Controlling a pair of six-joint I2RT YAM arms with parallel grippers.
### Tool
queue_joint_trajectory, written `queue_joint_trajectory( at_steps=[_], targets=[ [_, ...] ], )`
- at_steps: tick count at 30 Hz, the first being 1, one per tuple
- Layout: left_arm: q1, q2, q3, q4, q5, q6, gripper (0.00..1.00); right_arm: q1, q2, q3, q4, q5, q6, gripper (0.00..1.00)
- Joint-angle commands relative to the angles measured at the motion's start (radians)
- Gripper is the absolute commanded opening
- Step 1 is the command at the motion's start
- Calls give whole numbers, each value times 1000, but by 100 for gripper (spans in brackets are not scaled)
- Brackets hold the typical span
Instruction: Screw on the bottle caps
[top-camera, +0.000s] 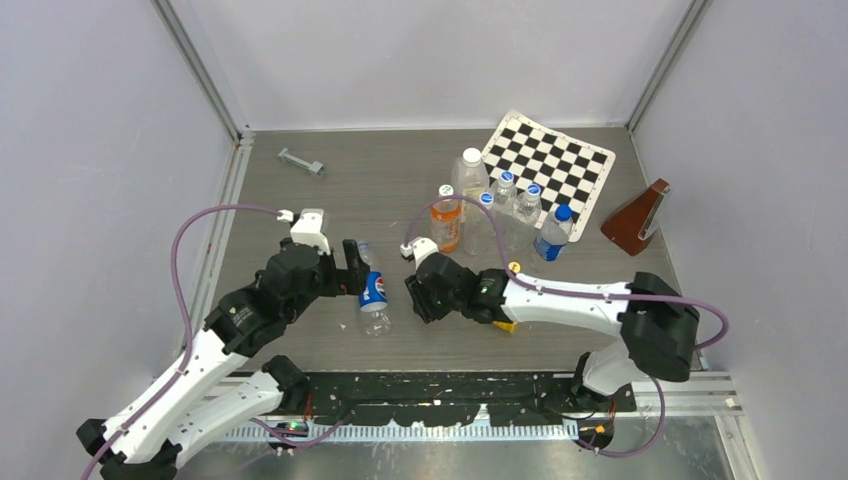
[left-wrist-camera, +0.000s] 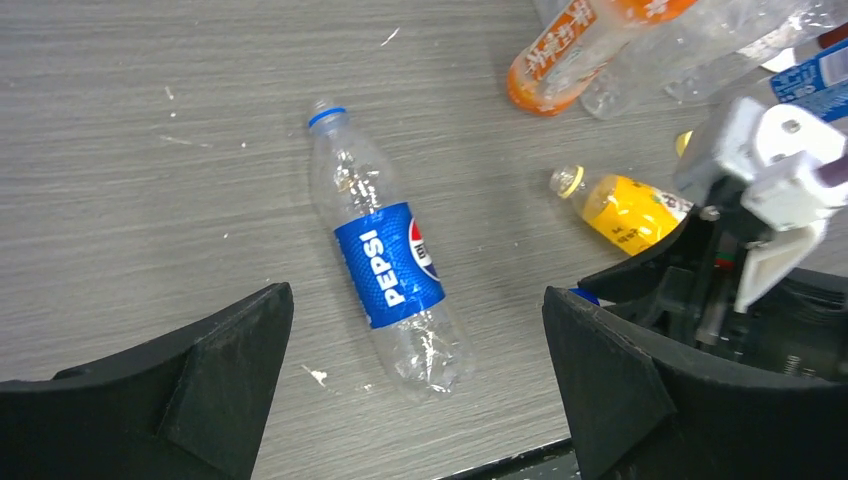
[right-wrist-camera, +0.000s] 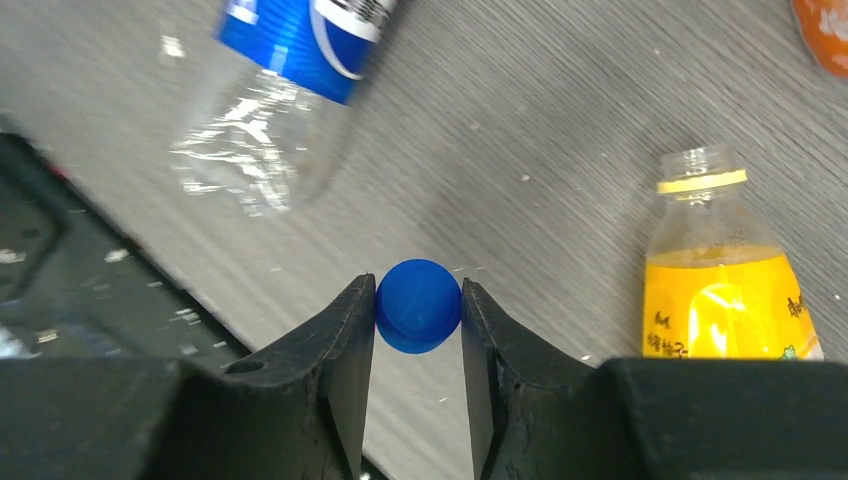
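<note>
The Pepsi bottle (top-camera: 373, 293) lies uncapped on the table, its neck pointing away from the arms. It also shows in the left wrist view (left-wrist-camera: 390, 265). My left gripper (left-wrist-camera: 415, 400) is open and empty, and it hovers by the bottle's neck end. My right gripper (right-wrist-camera: 418, 330) is shut on the blue cap (right-wrist-camera: 418, 305), just right of the Pepsi bottle (top-camera: 418, 297). The juice bottle (right-wrist-camera: 725, 290) lies uncapped, mostly under my right arm in the top view. The yellow cap (top-camera: 514, 267) lies beside that arm.
Several upright bottles (top-camera: 495, 205), among them an orange drink bottle (top-camera: 446, 222), stand at the back. Behind them is a checkerboard sheet (top-camera: 548, 160), and to their right a brown wedge-shaped object (top-camera: 635, 215). A grey metal part (top-camera: 302, 161) lies far left. A black rail (top-camera: 450, 395) runs along the near edge.
</note>
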Motion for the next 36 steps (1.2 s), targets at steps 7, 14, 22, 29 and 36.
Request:
queue_joint_trajectory(
  at_steps=[7, 14, 22, 29, 36],
  targets=[
    [-2, -15, -98, 45, -82, -81, 97, 36, 122, -96, 174, 159, -84, 26],
    [0, 9, -104, 41, -98, -82, 98, 88, 135, -71, 48, 167, -72, 50],
    [-1, 13, -102, 31, -116, -68, 98, 99, 121, 58, -192, 120, 5, 78],
    [1, 20, -72, -6, -153, -49, 98, 39, 160, 250, -430, 75, 54, 69],
    [9, 31, -65, -17, -151, -41, 97, -9, 221, 302, -540, 57, 93, 61]
  ],
)
